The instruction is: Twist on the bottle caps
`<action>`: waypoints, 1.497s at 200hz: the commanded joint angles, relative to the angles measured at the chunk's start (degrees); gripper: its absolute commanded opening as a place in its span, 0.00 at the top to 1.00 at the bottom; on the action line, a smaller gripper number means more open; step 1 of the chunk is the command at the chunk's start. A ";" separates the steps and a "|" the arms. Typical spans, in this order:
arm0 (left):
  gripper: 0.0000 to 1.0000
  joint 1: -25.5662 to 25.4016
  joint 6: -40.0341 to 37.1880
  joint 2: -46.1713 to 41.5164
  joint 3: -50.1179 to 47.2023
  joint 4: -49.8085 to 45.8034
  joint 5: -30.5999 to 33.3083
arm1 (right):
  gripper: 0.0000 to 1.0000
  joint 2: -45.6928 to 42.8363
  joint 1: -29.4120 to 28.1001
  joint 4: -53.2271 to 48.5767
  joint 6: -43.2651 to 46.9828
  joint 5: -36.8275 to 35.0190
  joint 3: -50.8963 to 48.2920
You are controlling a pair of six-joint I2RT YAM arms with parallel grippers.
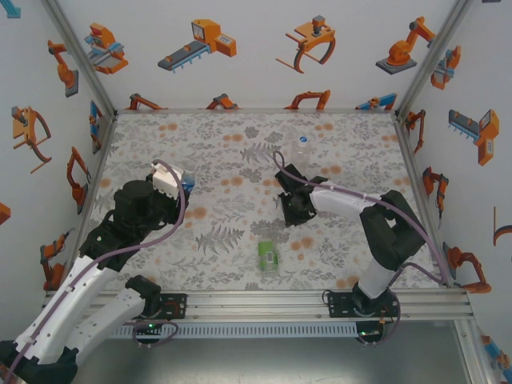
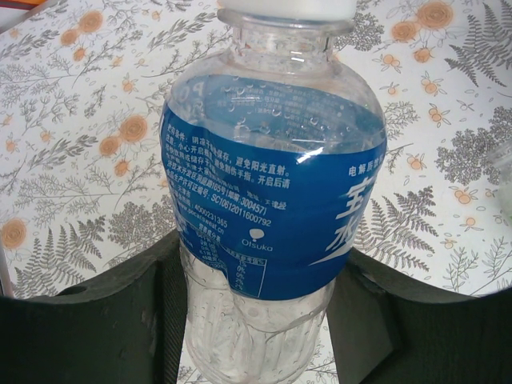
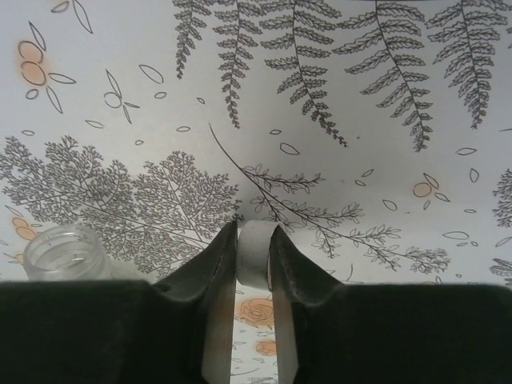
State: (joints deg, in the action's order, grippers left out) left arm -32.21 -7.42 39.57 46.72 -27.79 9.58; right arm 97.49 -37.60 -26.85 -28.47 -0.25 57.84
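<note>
In the top view, the left gripper (image 1: 182,185) is sitting at the left middle of the frame, over the floral-printed table surface (image 1: 208,240). It is holding the small clear plastic bottle with the blue label (image 1: 189,182). In the left wrist view, this blue-labelled bottle (image 2: 272,200) is filling the centre of the frame. The left gripper (image 2: 260,264) is clamping it narrowly below the label, with a dark finger (image 2: 88,328) pressing on each side. A white screw cap (image 2: 284,8) is sitting on its neck at the top edge.

The right gripper (image 1: 288,206) is hovering just right of the frame's centre in the top view. In the right wrist view, the right gripper (image 3: 256,234) is pinching a small round white plastic cap (image 3: 256,256) edge-on between nearly closed jaws. An uncapped clear bottle neck (image 3: 64,254) is showing at the lower left; which bottle it belongs to is unclear.

The plain transparent bottle (image 1: 302,148) is standing upright in the upper middle of the top view. The green-labelled bottle (image 1: 267,256) is standing in the lower middle, apart from both grippers.
</note>
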 commanded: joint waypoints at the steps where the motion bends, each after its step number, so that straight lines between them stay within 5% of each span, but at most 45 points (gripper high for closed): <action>1: 0.87 0.31 -0.71 0.08 -0.05 1.68 0.07 | 0.79 0.18 0.85 1.81 -1.50 3.00 -1.31; 99: 0.87 0.36 -0.26 1.45 -0.18 1.42 -0.34 | 0.72 -6.14 16.84 29.90 -15.11 29.13 -20.51; 207: 0.87 0.33 -0.20 1.90 -0.22 0.98 0.43 | 0.56 -9.46 19.59 15.30 -8.38 20.11 -17.05; 299: 0.86 0.31 -0.14 1.17 -0.14 0.88 0.44 | 0.54 -1.11 12.34 7.27 -4.34 10.83 -3.68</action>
State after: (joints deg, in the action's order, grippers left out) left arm -32.21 -7.40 41.43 46.70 -27.83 9.65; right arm 93.58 -22.96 -14.96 -35.94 15.38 49.91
